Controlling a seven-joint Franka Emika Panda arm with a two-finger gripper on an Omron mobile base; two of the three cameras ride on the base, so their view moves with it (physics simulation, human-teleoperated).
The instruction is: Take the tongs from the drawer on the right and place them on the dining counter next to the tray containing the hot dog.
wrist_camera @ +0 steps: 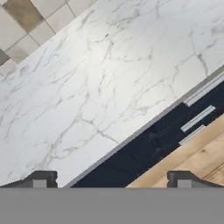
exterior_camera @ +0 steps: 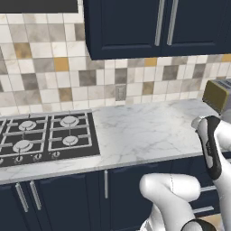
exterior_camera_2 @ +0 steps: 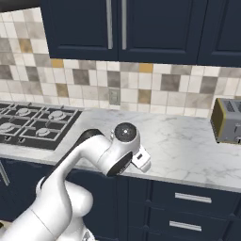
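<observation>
My gripper (wrist_camera: 111, 181) is open, its two dark fingertips (wrist_camera: 41, 179) wide apart with nothing between them. It hangs over the front edge of the marble worktop with the stove and looks down at that edge and the navy fronts below. The drawer (exterior_camera_2: 188, 194) at the right under the worktop is shut, and its short silver bar handle (exterior_camera_2: 193, 197) shows. In the hand view the drawer handle (wrist_camera: 204, 89) lies just past the worktop edge, with two more handles below it. The tongs are hidden. The dining counter, the tray and the hot dog are out of view.
A black stove (exterior_camera: 40, 135) sits at the left of the worktop. A toaster (exterior_camera_2: 227, 120) stands at the right end. Navy wall cabinets (exterior_camera: 158, 27) hang above the tiled backsplash. Below the worktop are navy doors with vertical handles (exterior_camera: 106, 184). Wooden floor (wrist_camera: 197, 162) lies in front.
</observation>
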